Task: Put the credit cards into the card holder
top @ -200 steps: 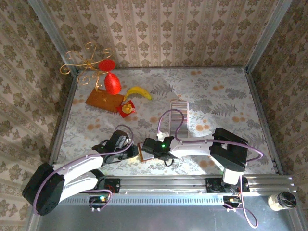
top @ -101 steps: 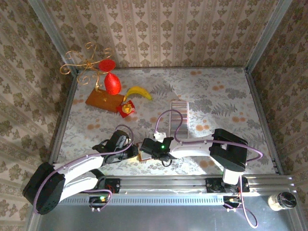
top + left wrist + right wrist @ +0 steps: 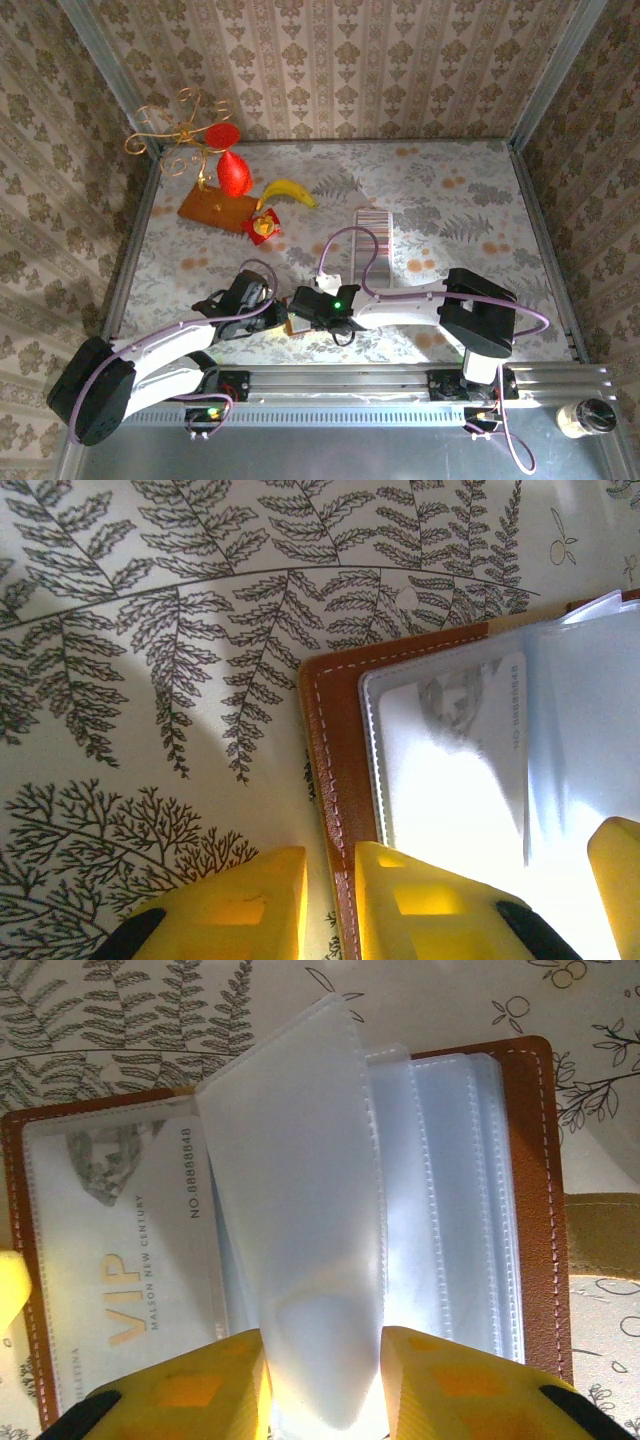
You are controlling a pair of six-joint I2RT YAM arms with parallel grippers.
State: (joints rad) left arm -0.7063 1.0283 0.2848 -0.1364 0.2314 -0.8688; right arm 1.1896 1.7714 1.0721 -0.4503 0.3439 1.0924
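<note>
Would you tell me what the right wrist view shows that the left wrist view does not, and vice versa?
Right wrist: a clear sleeve raised between the right fingers, more sleeves stacked behind it, the VIP lettering on the card, and a tan strap beside the card holder. Left wrist: the left fingers slightly apart at the holder's stitched leather edge, seen close up. Both: the open brown holder and the numbered card in its first sleeve.
</note>
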